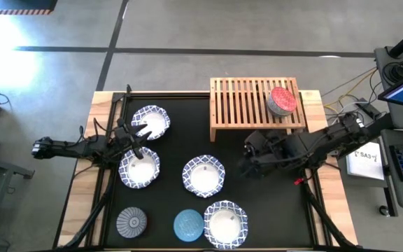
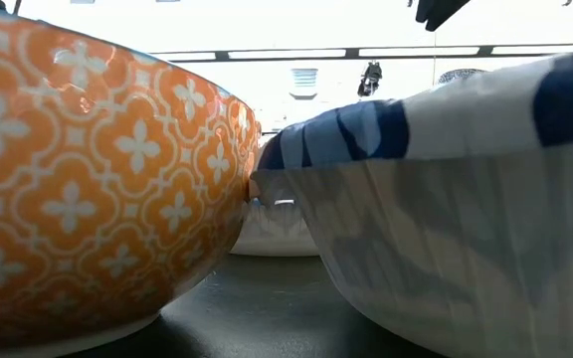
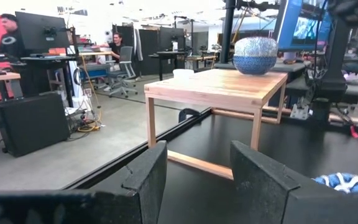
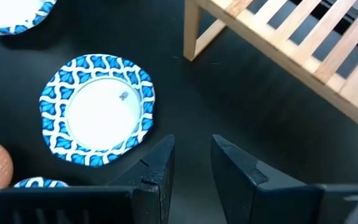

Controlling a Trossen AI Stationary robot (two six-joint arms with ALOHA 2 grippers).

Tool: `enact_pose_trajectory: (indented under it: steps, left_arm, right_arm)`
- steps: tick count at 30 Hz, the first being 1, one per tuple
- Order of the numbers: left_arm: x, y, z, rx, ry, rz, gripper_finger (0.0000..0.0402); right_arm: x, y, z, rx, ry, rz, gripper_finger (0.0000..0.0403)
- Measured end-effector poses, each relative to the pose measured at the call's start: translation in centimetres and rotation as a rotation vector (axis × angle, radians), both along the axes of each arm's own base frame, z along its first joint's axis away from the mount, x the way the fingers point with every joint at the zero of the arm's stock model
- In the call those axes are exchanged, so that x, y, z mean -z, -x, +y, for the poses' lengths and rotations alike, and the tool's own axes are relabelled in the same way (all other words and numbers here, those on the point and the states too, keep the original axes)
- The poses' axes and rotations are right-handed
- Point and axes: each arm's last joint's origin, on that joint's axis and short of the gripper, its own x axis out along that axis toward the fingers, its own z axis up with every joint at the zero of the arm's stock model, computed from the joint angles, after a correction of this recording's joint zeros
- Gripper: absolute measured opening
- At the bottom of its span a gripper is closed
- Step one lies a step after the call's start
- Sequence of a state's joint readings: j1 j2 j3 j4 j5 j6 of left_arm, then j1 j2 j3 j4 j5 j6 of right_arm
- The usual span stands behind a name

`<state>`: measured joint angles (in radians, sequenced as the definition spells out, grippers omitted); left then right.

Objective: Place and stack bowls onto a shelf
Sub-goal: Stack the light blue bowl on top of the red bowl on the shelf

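Six bowls sit on the black mat (image 1: 166, 203), none yet racked but one: four white ones (image 1: 203, 175) with blue rims, plus a grey (image 1: 131, 222) one and a light blue (image 1: 187, 225) one with an orange outside. The red bowl (image 1: 283, 100) already stands upright on the shelf (image 1: 243, 105), toward its right end. So I judge one placement done and the next pick still to come. My right claw (image 4: 190, 163) hovers empty, fingers apart, between the shelf's front leg and the middle white bowl — closest of the lot. Next I should swing over that bowl's rim, drop, and pinch it squarely. My left claw (image 3: 194, 180), fingers apart too, waits low among the two left white bowls, empty.
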<state>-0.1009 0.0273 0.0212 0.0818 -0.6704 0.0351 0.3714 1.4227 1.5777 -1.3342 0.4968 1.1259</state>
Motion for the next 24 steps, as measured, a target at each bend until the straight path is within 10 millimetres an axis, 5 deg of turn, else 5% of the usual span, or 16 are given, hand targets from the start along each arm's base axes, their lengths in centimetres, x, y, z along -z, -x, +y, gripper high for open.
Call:
enact_pose_trajectory:
  steps: [12,18,24]
  left_arm:
    - [-0.8,0.0,0.0,0.029,0.053,-0.115,0.0159]
    - [-2.0,-0.3,-1.0,0.414,0.136,-0.275,0.0159]
    - [-0.9,-1.4,-1.3,0.455,0.293,-0.191,0.0159]
  right_arm:
    - [1.6,0.4,1.0,0.013,0.015,0.017,0.0092]
    - [1.7,0.3,0.9,0.084,0.038,-0.028,0.0092]
    - [1.7,0.3,0.9,0.127,0.005,-0.044,0.0094]
